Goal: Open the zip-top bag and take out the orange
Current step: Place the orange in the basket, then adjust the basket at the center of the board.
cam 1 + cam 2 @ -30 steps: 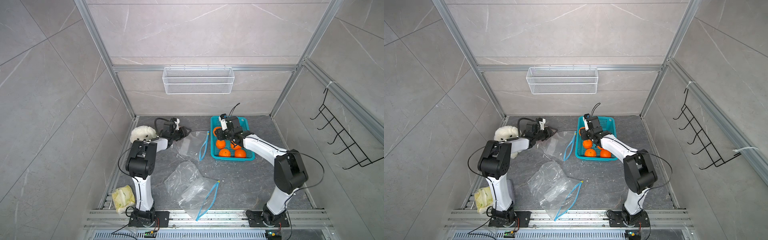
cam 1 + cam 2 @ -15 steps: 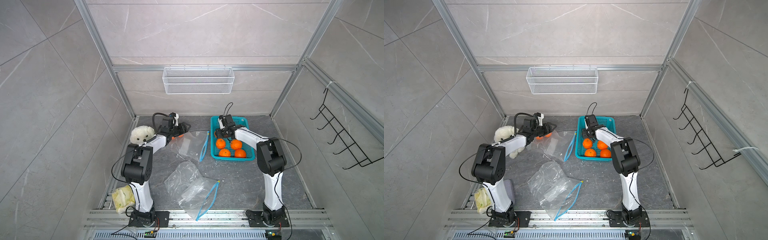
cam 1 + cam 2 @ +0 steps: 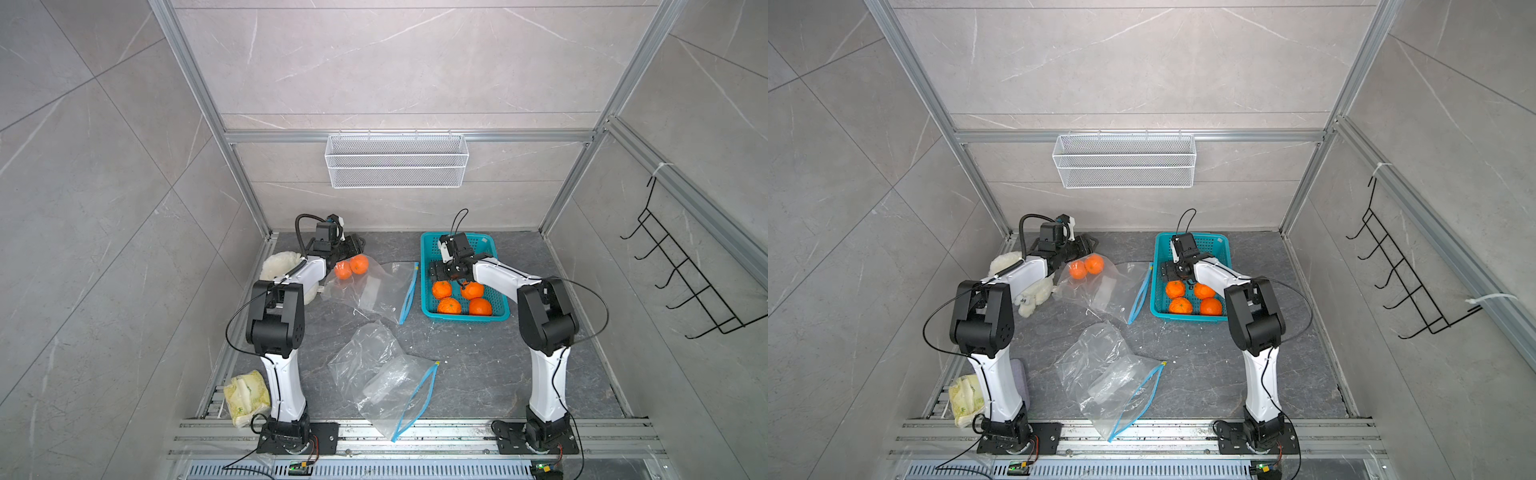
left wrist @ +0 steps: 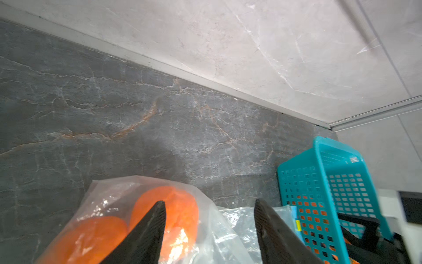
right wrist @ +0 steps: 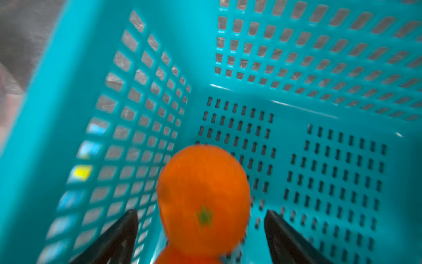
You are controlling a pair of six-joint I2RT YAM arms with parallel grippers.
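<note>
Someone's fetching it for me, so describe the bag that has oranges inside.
Find the teal basket at the back of the dark tabletop. Beside it, toward the left arm, lies a clear zip-top bag with a blue zipper. Unlike the empty bag nearer the front, it holds two oranges.

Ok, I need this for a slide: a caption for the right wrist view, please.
Right gripper, jaws open and clear of a round orange fruit inside the perforated teal plastic basket.
</note>
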